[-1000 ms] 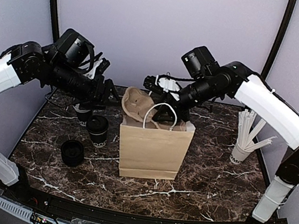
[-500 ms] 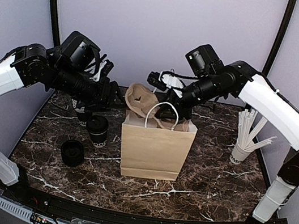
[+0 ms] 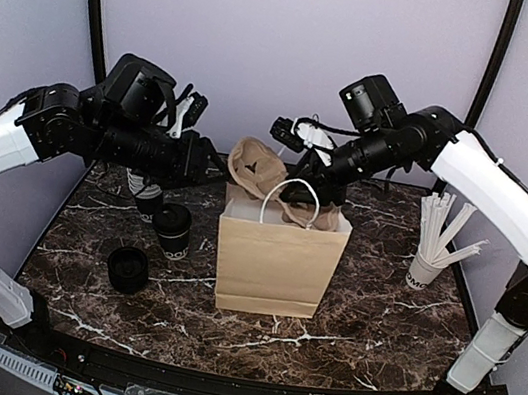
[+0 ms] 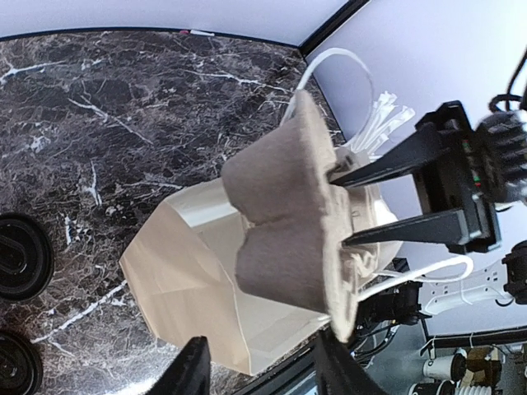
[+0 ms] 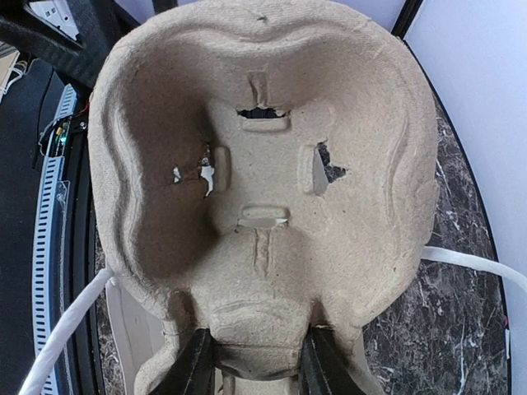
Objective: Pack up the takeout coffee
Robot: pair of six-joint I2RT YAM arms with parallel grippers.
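- Bag (image 3: 278, 266) upright, carrier (image 3: 254, 167) tilted over its mouth; coffee (image 3: 172, 230) beside it.
- My right end effector (image 3: 289, 190) pinches the carrier; left end effector (image 4: 262, 366) gapes nearby.

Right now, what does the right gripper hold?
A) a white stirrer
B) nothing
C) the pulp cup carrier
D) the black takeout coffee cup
C: the right gripper pinches the narrow middle of the pulp cup carrier above the brown paper bag; the takeout coffee stands on the table left of the bag.

The tan moulded-pulp cup carrier (image 5: 263, 189) fills the right wrist view, hiding the inside of the brown paper bag (image 3: 278, 266).
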